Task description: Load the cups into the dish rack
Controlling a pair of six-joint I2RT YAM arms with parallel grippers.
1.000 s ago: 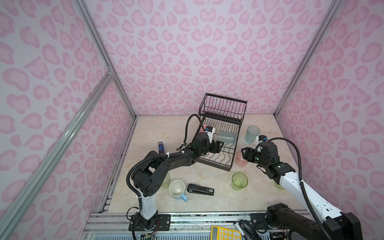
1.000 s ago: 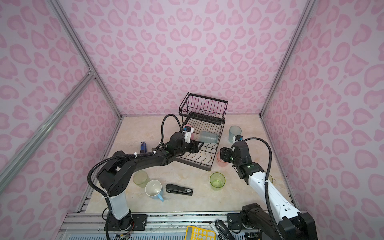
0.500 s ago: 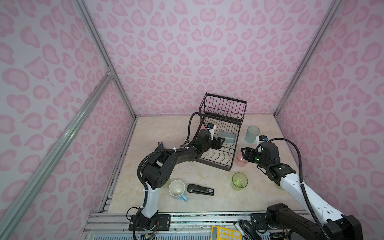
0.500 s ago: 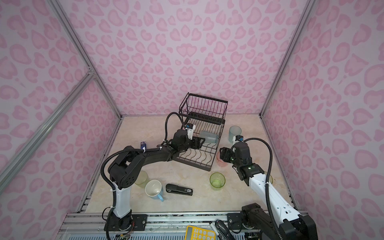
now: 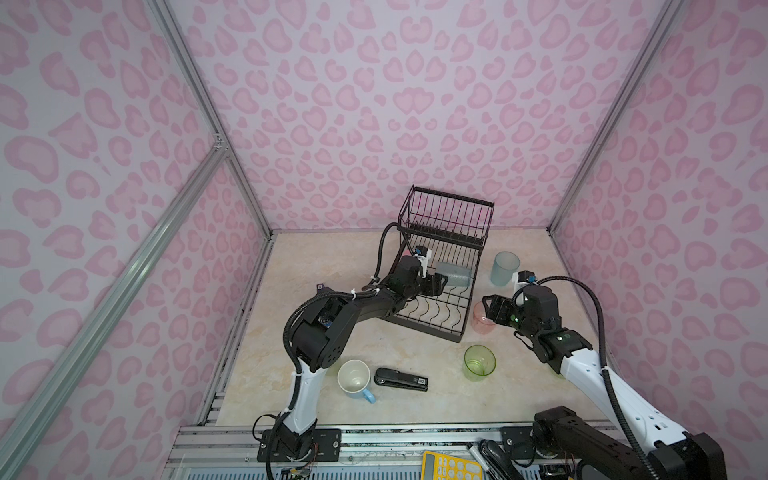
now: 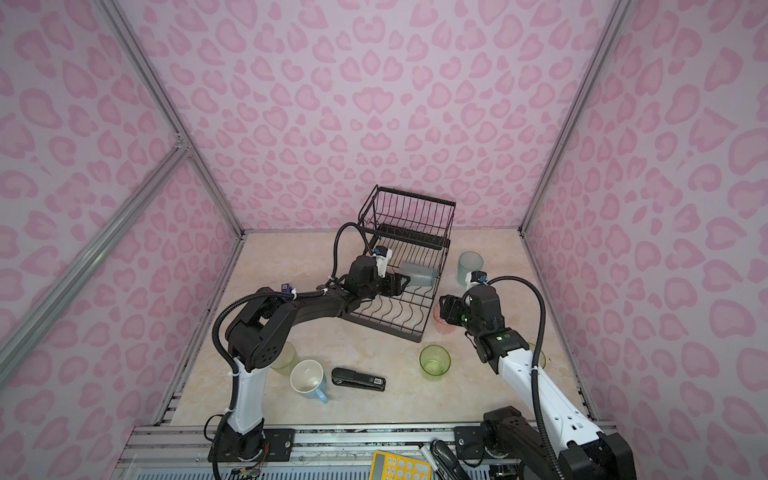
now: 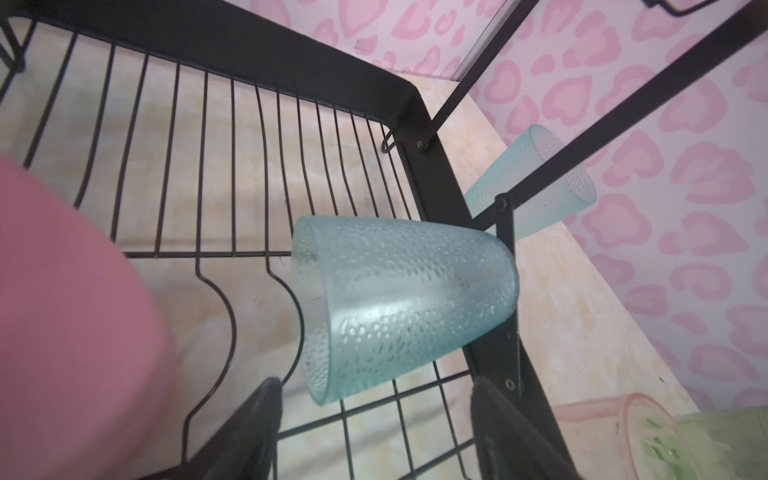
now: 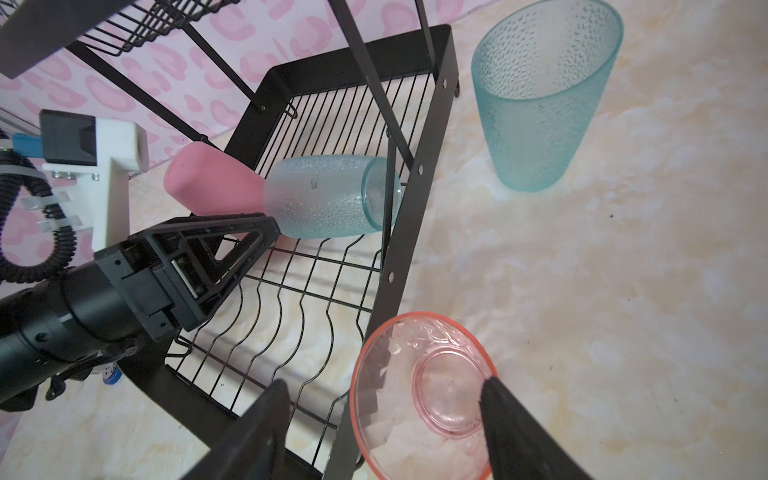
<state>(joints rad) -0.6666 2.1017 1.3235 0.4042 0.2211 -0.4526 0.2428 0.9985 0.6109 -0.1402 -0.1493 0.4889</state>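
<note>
Dish rack (image 5: 432, 316): black wire, two tiers, standing toward the back of the marbled table (image 5: 332, 266).
Left gripper (image 7: 374, 384): I have it reaching into the lower tray. Its jaws are released, the fingers spread wide and gripping nothing.
Loaded frosted tumbler (image 7: 403, 303): lies on its side on the lower tray wires, against the rack's side rail and just ahead of my left fingertips.
Pink tumbler (image 8: 210, 187): lies on its side in the same tray, a gap apart from the loaded frosted one.
Right gripper (image 8: 386, 384): I see it low beside the rack's outer rail with its jaws released. One finger is over the tray wires, the other at the far rim of the pinkish cup, with no clamp on it.
Pinkish ribbed cup (image 8: 444, 390): upright on the table, tight against the rack's outer rail.
Loose frosted tumbler (image 5: 504, 269): upright on the table, near the rack's right side but apart from it.
Clear green cup (image 5: 479, 362): upright on the table, in front of the rack.
Light-blue mug (image 5: 354, 374): upright near the front edge.
Black stapler (image 5: 401, 379): flat on the table, just beside the mug.
Pale green tumbler (image 6: 286, 356): half hidden behind my left arm, next to the mug.
Second pale green tumbler (image 6: 537, 355): I see only its rim behind my right forearm.
</note>
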